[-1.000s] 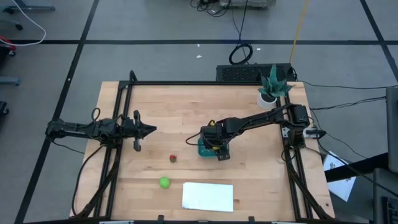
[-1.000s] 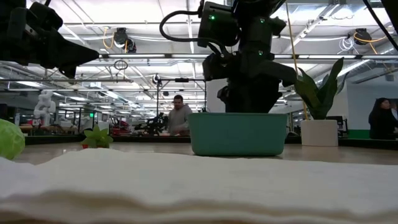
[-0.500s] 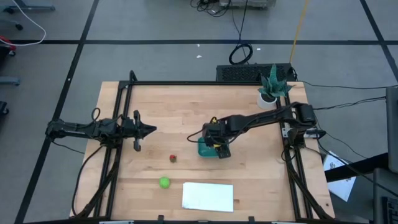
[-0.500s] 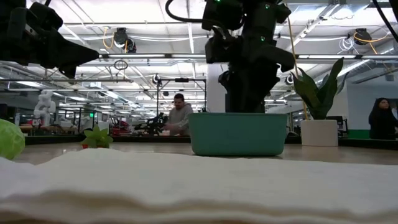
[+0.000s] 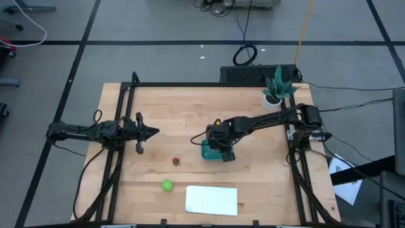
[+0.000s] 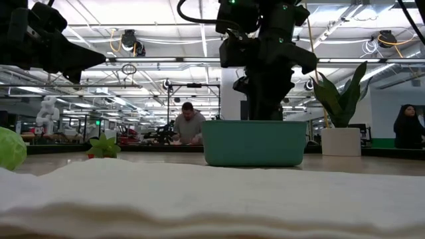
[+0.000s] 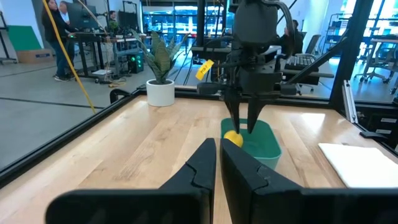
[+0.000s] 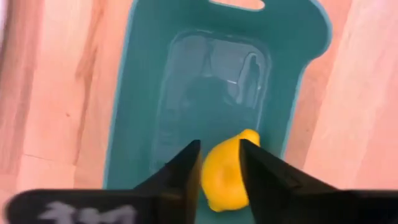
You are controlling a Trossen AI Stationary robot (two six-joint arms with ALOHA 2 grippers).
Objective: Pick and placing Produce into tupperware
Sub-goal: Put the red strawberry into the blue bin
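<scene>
We see the right gripper's (image 8: 219, 163) two dark fingers (image 8: 180, 171) closing empty just above the small yellow lemon-like toy fruit (image 8: 225, 171), which lies inside the teal-blue shallow rectangular plastic tub (image 8: 143, 112), close to one of its long walls. From the left wrist view the same yellow fruit (image 7: 233, 138) sits in the tub, below the finger tips.

In the high view the right gripper (image 5: 223, 149) hangs above the tub (image 5: 207, 153), near the centre of the wooden tabletop (image 5: 190, 114), with its dark arm (image 5: 266, 120) reaching in from about 3 o'clock.

The small dark red toy fruit (image 5: 176, 161) lies on the tabletop at about 9 o'clock from the tub, near it but apart. The bright green round ball (image 5: 167, 185) rests at about 7 o'clock from the tub, farther off, just beside the flat white rectangular sheet (image 5: 211, 199). A green potted plant in a white pot (image 5: 276, 92) stands at about 1 o'clock from the tub, near the tabletop's corner.

The left gripper (image 5: 150, 132) waits well apart at about 9 o'clock, its fingers (image 7: 202, 165) close together with only a thin slit between them, holding nothing.

In the low view a person (image 6: 190, 126) sits in the room beyond the tabletop.
</scene>
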